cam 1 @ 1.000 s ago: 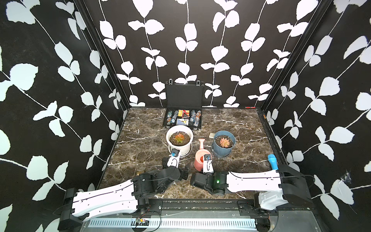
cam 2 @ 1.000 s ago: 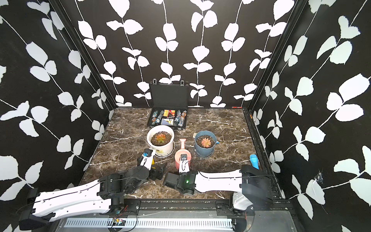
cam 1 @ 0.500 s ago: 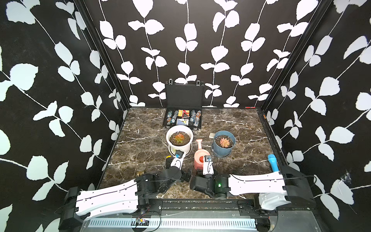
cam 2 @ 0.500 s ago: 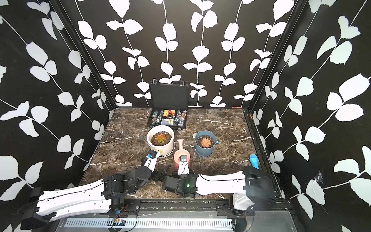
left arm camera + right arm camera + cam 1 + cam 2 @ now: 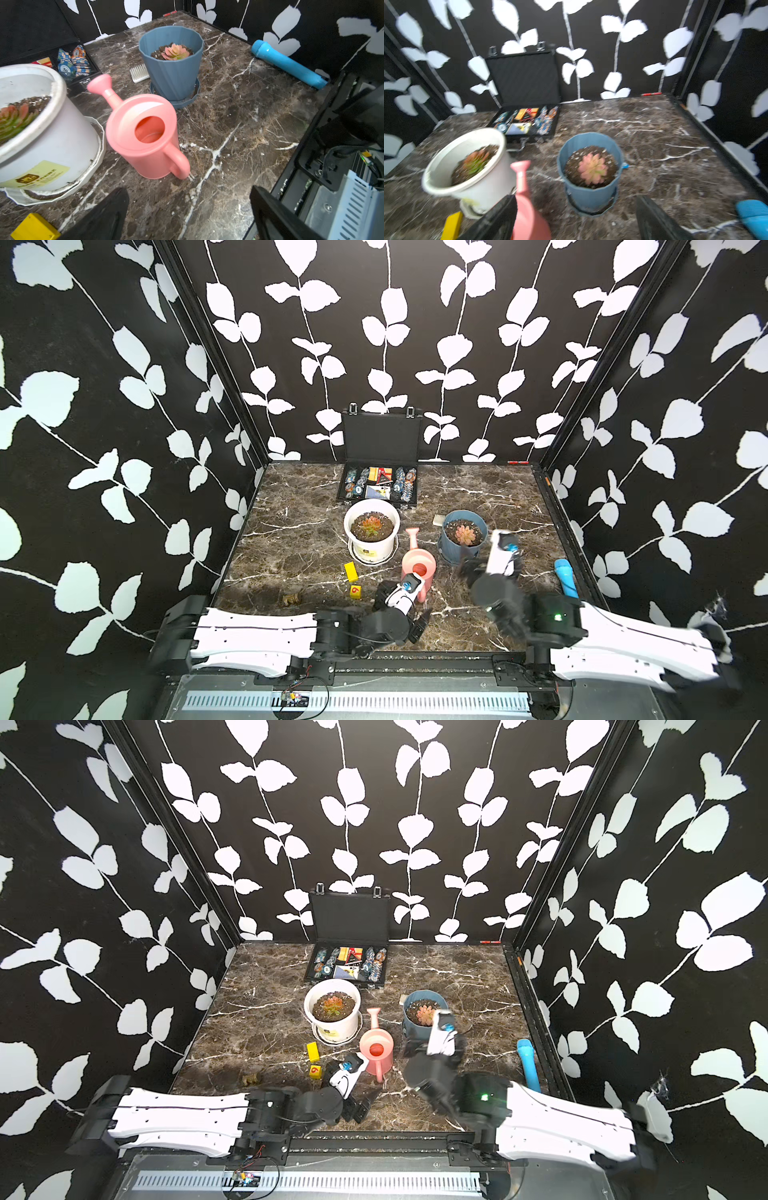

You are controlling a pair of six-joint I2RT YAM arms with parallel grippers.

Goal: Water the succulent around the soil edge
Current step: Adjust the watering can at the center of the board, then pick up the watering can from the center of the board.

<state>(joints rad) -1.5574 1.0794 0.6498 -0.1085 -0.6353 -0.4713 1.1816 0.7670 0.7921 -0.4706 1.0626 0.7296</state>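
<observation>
While both arms reach in from the near edge of the marble table [image 5: 291, 531], neither has hold of anything. The left gripper [image 5: 188, 190] is held well above the table with its two black fingers [image 5: 108, 212] spread wide and only bare table between them. One pink watering can [image 5: 419, 568] stands upright just ahead of it, handle turned toward it, not touched. The right gripper [image 5: 575, 197] is blurred in both top views; its wrist view shows its jaws wide apart and nothing gripped.

Two potted plants are on the table. The succulent [image 5: 371, 526] sits in one white pot [image 5: 371, 502], beyond the left gripper and just past the can's spout, well apart from the right gripper. The soil edge [image 5: 384, 526] rings it inside the white rim. One blue-grey pot [image 5: 449, 551] with one pink rosette [image 5: 464, 534] stands just beside the right gripper, toward the left arm's side of it.

Two yellow blocks [image 5: 351, 571] lie near the left gripper on its outer side; one [image 5: 355, 591] carries a red numeral. One small brown thing [image 5: 292, 598] lies farther out on that side. One blue cylinder [image 5: 565, 578] lies outside the right gripper by the wall. One white comb [image 5: 139, 72] lies behind the blue-grey pot, and one open black case [image 5: 380, 435] of chips and cards stands beyond the white pot.
</observation>
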